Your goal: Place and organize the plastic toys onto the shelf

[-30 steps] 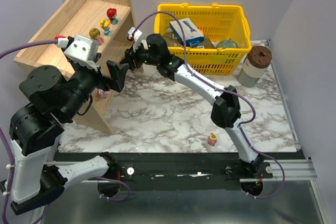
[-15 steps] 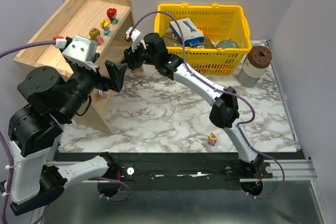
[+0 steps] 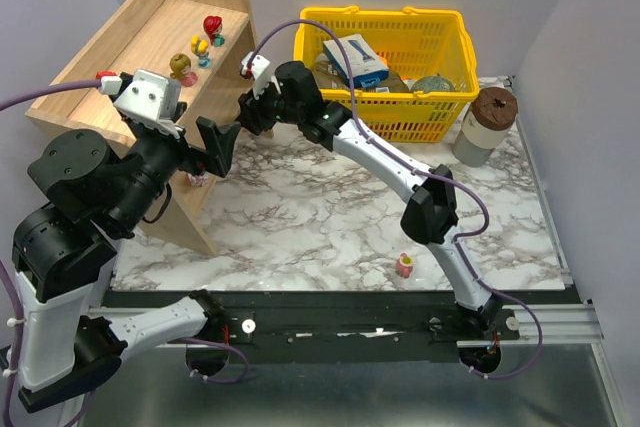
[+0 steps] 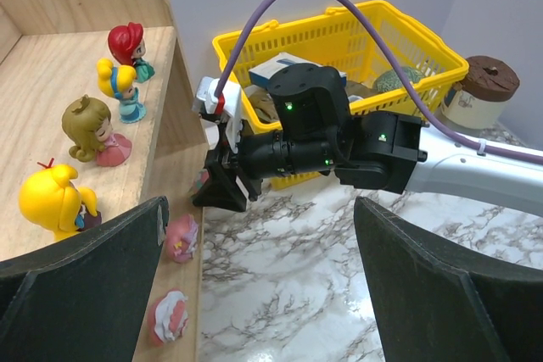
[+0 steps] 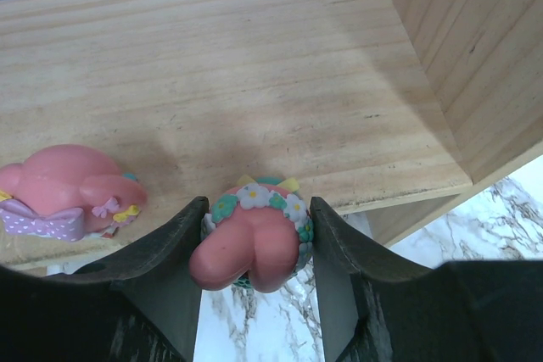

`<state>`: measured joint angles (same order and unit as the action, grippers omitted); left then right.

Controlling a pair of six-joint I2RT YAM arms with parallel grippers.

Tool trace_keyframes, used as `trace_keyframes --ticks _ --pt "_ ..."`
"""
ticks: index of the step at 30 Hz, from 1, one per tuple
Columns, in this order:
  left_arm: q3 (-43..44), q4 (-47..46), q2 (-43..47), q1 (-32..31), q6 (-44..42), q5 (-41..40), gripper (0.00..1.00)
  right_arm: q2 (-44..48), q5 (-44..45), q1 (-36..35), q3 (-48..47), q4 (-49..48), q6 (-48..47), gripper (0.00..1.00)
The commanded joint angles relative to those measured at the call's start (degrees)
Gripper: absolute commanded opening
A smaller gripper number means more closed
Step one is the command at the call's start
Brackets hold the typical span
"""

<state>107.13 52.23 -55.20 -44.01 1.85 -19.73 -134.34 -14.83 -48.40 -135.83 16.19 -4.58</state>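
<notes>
You are inching the right gripper (image 5: 257, 214), clamped on the pink toy (image 5: 250, 256), in over the shelf (image 5: 254, 82), so placement is nearing

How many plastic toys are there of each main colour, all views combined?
Pink toys: 4 (one held by the right gripper)
Yellow-headed toys: 2
Red-haired toy: 1
Olive-haired toy: 1
Total: 8

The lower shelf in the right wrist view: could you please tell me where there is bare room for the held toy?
Bare wood runs from the lying pink toy across to the side panel, and all behind. The held toy in the right gripper hangs at that patch's front edge. Only the left corner is crowded.
</notes>
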Motion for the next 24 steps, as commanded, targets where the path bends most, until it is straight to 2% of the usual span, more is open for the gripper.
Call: trace_keyframes --ticks 1,8,24 --pt "-0.34 0.42 0.53 -0.2 -0.44 -1.37 0.99 0.58 -1.08 -0.46 -2.24 2.8 -0.25 0.29" --pt "-0.52 0.42 0.71 -0.2 -0.7 -1.45 0.99 -1.71 -1.25 -0.82 -3.57 0.26 0.01 0.44" --pt "-1.31 0.07 1.15 -0.2 -0.88 -1.98 0.99 -4.79 0.5 -1.26 -2.77 -2.56 0.01 0.57"
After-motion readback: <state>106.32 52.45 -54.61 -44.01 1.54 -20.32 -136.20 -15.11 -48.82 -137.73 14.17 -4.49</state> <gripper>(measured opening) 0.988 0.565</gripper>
